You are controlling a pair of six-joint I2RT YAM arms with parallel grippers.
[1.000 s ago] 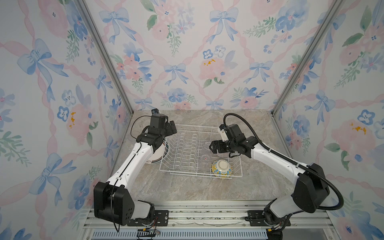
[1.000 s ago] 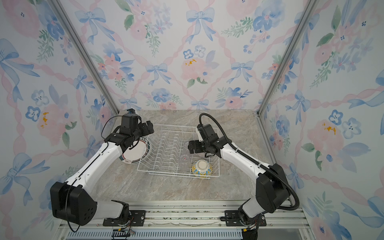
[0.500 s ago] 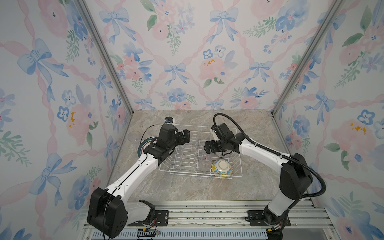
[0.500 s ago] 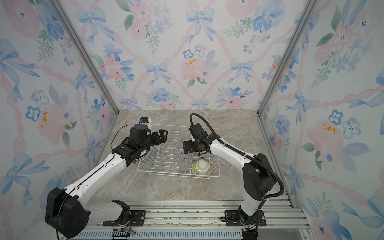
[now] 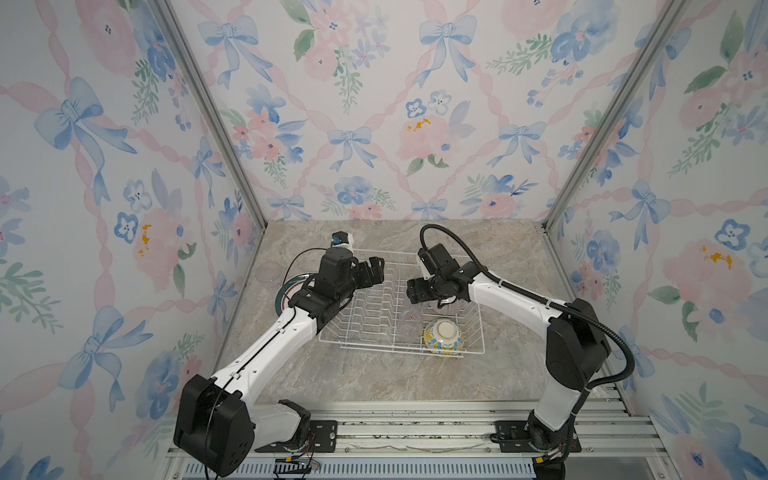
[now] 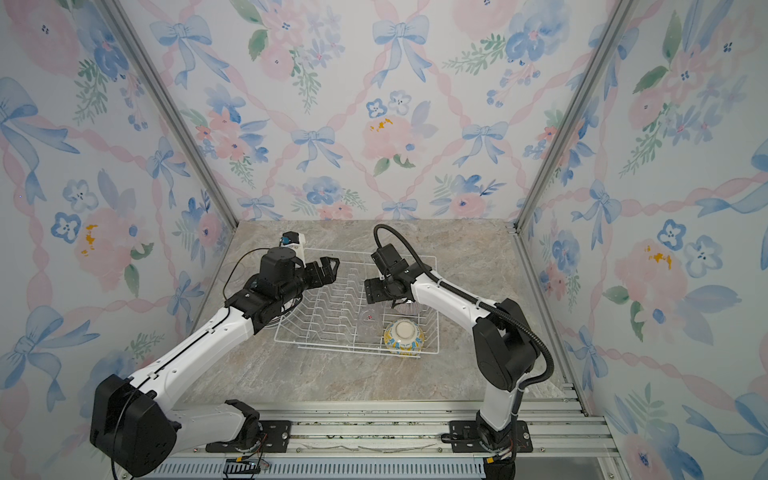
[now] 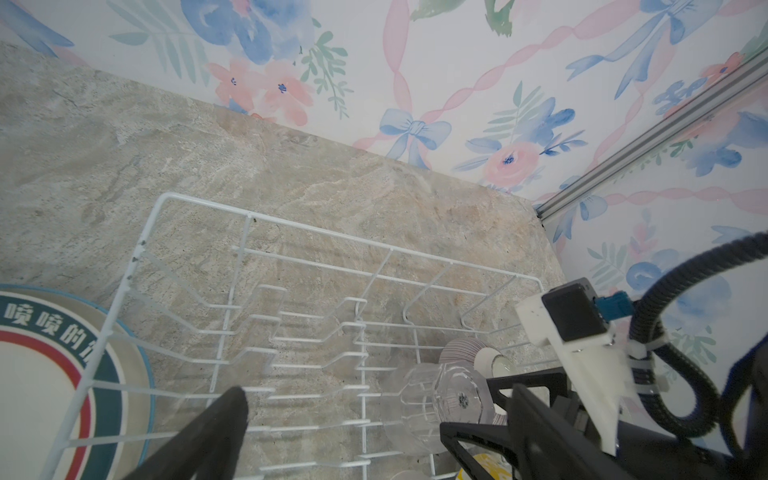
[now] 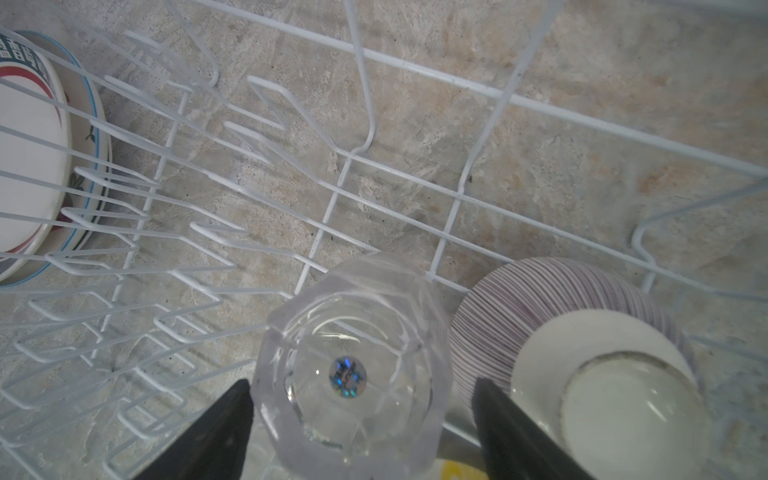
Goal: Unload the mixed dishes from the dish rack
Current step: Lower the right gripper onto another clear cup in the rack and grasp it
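The dish rack point(image 5: 374, 347) point(image 6: 332, 350), a white wire basket, stands mid-table. A clear glass point(image 8: 353, 374) point(image 5: 411, 319) sits upside down in it. My right gripper point(image 8: 363, 384) point(image 5: 419, 293) point(image 6: 376, 293) is open astride this glass, with a gap still showing on one side. Beside the glass lies the overturned purple-striped bowl point(image 8: 540, 307) point(image 5: 449, 306). The yellow-blue bowl point(image 5: 444, 336) point(image 6: 404, 337) rests upside down at the rack's front right. My left gripper point(image 5: 374, 272) point(image 6: 328, 268) point(image 7: 378, 415) hovers open and empty above the rack's left rows.
Stacked plates point(image 5: 286, 291) point(image 7: 41, 374) point(image 8: 29, 166) with a green-and-red rim lie on the table just left of the rack, partly under my left arm. Another clear glass point(image 5: 266, 272) stands by the left wall. Upright prongs point(image 7: 266, 361) fill the rack's left half.
My left arm has swung from the plates at the left to over the rack. My right gripper has shifted left and come down around the glass, its jaws narrowing slightly.
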